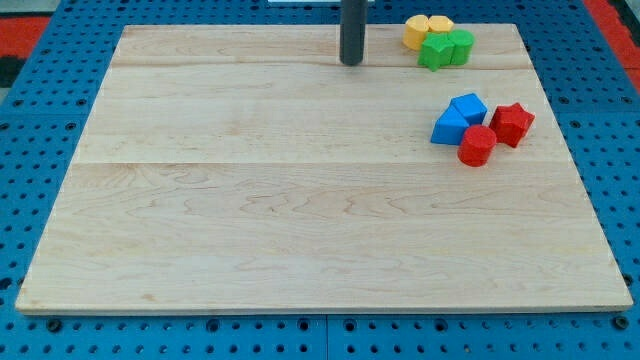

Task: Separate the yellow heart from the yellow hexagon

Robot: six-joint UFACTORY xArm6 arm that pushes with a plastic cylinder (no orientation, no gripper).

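Yellow heart block (pixel 417 31) sits at the view's top right of the pale wooden board (pixel 300 220), touching the yellow hexagon block (pixel 440 24) on its right; which of the two is which shape is hard to make out at this size. Count: two yellow, two green, two blue, two red, eight blocks in all. Green star-like block (pixel 435 52) and green rounded block (pixel 461 45) press against the yellow pair from below, four blocks in one tight cluster. Second cluster lower on the right, well apart from the first: blue cube (pixel 469 108), blue triangular block (pixel 449 128), red round block (pixel 477 146), red star-like block (pixel 512 123), all touching or just beside each other. Dark rod stands upright at top centre; my tip (pixel 351 62) rests on the board left of the yellow-green cluster, apart from it, touching no block, bare wood between. Blue pegboard (pixel 40 110) surrounds the board.
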